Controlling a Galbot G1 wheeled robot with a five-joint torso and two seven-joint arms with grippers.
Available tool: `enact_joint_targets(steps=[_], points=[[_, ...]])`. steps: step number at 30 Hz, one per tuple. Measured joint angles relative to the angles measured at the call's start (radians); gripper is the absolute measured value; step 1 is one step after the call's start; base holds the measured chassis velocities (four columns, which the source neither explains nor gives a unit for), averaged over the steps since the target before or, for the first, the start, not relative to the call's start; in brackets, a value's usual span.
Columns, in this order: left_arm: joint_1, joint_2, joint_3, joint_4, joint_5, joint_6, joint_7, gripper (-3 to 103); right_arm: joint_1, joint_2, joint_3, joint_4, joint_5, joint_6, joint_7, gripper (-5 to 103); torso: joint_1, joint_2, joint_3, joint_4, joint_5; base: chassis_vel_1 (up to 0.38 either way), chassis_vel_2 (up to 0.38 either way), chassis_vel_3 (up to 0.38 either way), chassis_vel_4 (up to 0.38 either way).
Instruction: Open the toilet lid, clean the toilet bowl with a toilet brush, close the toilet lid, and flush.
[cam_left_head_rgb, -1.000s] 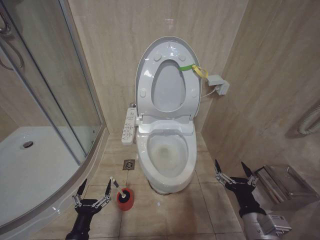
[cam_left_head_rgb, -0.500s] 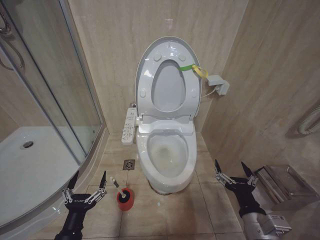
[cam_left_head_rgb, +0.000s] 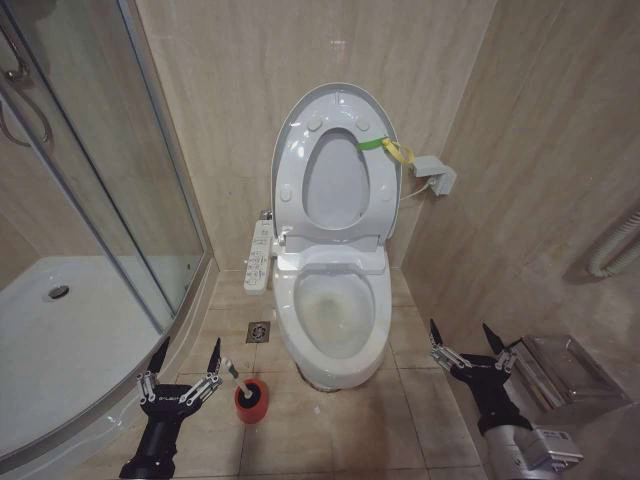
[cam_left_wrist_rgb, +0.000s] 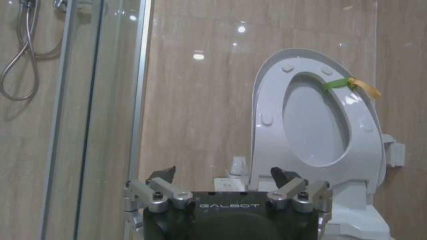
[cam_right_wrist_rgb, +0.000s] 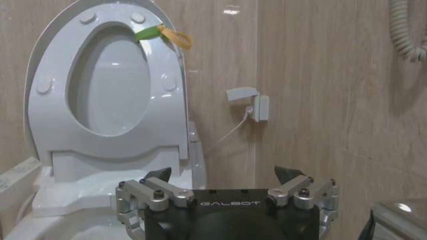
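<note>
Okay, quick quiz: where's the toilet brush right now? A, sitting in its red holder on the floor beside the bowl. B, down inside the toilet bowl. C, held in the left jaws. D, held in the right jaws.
A: the toilet brush stands in its red holder on the floor, beside the open left gripper.

The toilet lid (cam_left_head_rgb: 287, 150) was raised upright against the wall together with the ring seat, a yellow-green band (cam_left_head_rgb: 384, 147) tied at its edge. Below it the white oval toilet bowl (cam_left_head_rgb: 333, 305) was left uncovered. The toilet brush (cam_left_head_rgb: 247, 389) was seen in its round red holder on the floor, thin white handle tilted, just beside the open left gripper (cam_left_head_rgb: 187, 357).
</note>
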Motion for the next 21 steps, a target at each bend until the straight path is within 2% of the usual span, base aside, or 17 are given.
enact_joint_targets(steps=[21], points=[[-0.019,0.009,0.011,0.011,-0.006,0.001,-0.008,94,0.0,0.0,0.0,0.0,0.0,0.0,0.0,100,0.03,0.081,0.051,0.0,0.0,0.0,0.0,0.0,0.0]])
